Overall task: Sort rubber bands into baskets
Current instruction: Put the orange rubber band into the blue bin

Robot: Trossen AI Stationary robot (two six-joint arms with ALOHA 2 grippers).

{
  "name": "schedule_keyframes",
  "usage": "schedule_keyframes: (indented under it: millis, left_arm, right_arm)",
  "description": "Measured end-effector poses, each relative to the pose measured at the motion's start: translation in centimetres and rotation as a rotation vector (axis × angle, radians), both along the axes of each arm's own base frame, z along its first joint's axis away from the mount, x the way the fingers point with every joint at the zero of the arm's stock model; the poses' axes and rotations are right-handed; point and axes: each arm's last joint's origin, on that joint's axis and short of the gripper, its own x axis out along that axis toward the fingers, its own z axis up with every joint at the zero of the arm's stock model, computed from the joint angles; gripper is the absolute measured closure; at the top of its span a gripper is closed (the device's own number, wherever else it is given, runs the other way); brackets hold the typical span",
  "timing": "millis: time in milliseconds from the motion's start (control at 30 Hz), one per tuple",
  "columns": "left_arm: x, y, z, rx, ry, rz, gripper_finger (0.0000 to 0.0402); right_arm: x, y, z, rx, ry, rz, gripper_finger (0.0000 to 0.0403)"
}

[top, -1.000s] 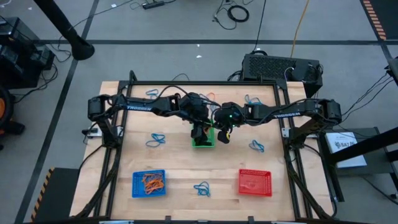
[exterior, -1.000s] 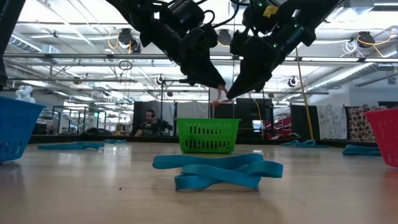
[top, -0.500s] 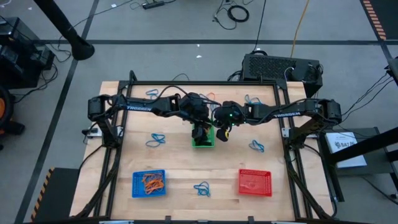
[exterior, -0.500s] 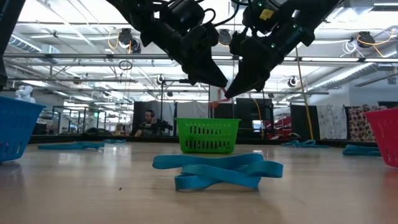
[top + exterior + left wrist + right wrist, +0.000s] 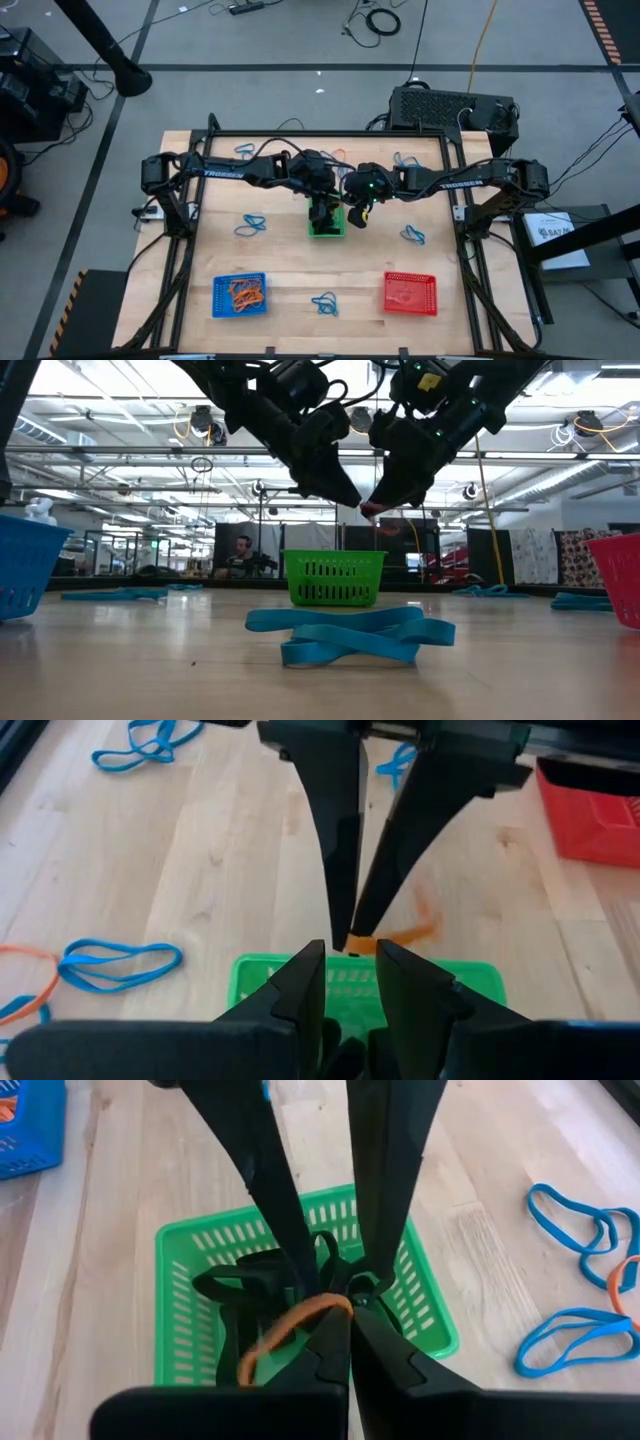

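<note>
The green basket [image 5: 326,224] sits upright at table centre, holding black bands [image 5: 240,1295]; an orange band [image 5: 290,1325] hangs just above it. The blue basket [image 5: 239,296] at 7 o'clock holds orange bands [image 5: 245,292], the red basket [image 5: 410,293] stands at 5 o'clock, and blue bands [image 5: 345,632] lie scattered around.

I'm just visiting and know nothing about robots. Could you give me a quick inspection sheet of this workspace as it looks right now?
Surface: wooden table.
Job's things: green basket centre holds black bands; blue basket holds orange bands; red basket; blue rubber bands scattered.
Clutter: nothing seen.
End effectors: right end effector shut on orange band above green basket; left end effector beside it, slightly parted.
Cables: on floor.
Surroundings: person far behind.
</note>
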Motion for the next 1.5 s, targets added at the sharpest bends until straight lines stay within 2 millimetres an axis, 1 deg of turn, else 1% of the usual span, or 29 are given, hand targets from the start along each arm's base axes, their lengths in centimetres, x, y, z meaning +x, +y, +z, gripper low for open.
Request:
schedule_keyframes:
  millis: [267,500,800,1033,1133,1300,1500]
  left_arm:
    - [0.0,0.0,0.0,-0.001,0.003,0.000,0.0302]
    - [0.2,0.0,0.2,0.004,-0.032,-0.003,0.0302]
    - [0.5,-0.5,0.4,-0.040,-0.056,0.018,0.0302]
    - [1.6,-0.9,-1.8,-0.026,-0.026,0.050,0.0302]
    - [1.7,-0.9,-2.0,-0.017,-0.019,0.060,0.0302]
    - [1.5,-0.9,-2.2,0.068,0.008,0.023,0.0302]
    - [1.5,-1.6,-2.3,0.175,0.032,-0.014,0.0302]
  right_arm:
    - [0.1,0.0,0.1,-0.002,-0.009,0.000,0.0403]
    - [-0.3,0.0,-0.3,0.014,0.041,-0.008,0.0403]
    - [-0.3,-0.3,-0.3,-0.001,0.038,-0.148,0.0403]
    - [-0.1,-0.3,0.0,0.018,0.004,-0.154,0.0403]
    - [-0.2,-0.3,-0.1,0.019,0.014,-0.154,0.0403]
    - [-0.4,-0.2,-0.3,0.030,0.048,-0.145,0.0403]
    - [-0.4,0.0,-0.4,0.105,0.049,-0.061,0.0403]
